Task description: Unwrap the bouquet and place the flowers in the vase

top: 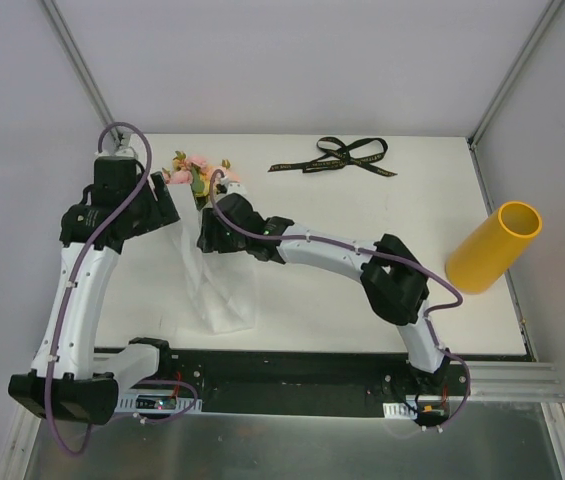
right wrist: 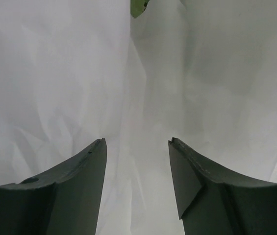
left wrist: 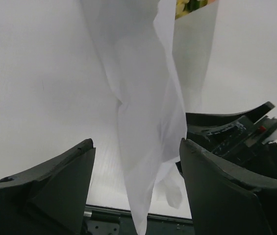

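Up top, the bouquet (top: 198, 175) sits at the far left of the counter (top: 362, 300), pink and yellow heads bunched at the back edge, and its white paper (top: 224, 290) trails down toward the arm bases in a long loose sheet. The left pincer (top: 167, 212) comes in from the left side of the paper, the right pincer (top: 208, 226) from the right, both just below the blooms. The black ribbon (top: 342, 157) lies loose by itself at the back of the counter, well apart from the bundle, and the vase (top: 494, 247) is way over at the right edge, open mouth showing. Over to the left wrist: the left pincer (left wrist: 137, 144) is spread wide, a twisted fold of white paper (left wrist: 143, 122) hanging down between the fingers, neither pad pressing on it, and a sliver of yellow and green (left wrist: 192, 5) peeks in at the top edge. Now the right wrist - the right pincer (right wrist: 137, 141) is spread too, fingers parted with crinkled white paper (right wrist: 55, 73) filling everything beyond them and nothing pinched, just a scrap of green (right wrist: 137, 6) at the very top.
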`<action>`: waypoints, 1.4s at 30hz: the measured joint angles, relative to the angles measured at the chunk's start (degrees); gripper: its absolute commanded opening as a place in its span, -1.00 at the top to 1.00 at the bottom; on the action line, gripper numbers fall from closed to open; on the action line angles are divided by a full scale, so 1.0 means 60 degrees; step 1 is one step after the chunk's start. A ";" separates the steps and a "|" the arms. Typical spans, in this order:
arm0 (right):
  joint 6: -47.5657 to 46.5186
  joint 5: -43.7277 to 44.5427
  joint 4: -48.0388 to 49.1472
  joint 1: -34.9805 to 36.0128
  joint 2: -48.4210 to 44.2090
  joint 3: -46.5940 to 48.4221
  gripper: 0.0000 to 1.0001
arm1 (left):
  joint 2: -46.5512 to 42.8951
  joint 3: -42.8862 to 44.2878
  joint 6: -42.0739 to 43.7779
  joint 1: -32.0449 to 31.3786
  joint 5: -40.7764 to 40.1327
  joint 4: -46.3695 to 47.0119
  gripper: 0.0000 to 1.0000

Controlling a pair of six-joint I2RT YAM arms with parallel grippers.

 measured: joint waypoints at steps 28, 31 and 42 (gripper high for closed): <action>-0.0368 0.0361 -0.0313 0.0466 0.0656 0.0215 0.19 | -0.0543 -0.1319 -0.0040 0.0066 0.1490 0.0138 -0.57; -0.0364 0.0357 -0.0310 0.0466 0.0656 0.0215 0.18 | -0.0444 -0.1406 -0.0095 0.0066 0.1596 0.0142 -0.59; -0.0164 0.0339 -0.0095 0.0470 0.0656 0.0215 0.32 | -0.0688 -0.1450 -0.0430 0.0066 0.2747 0.0739 -0.59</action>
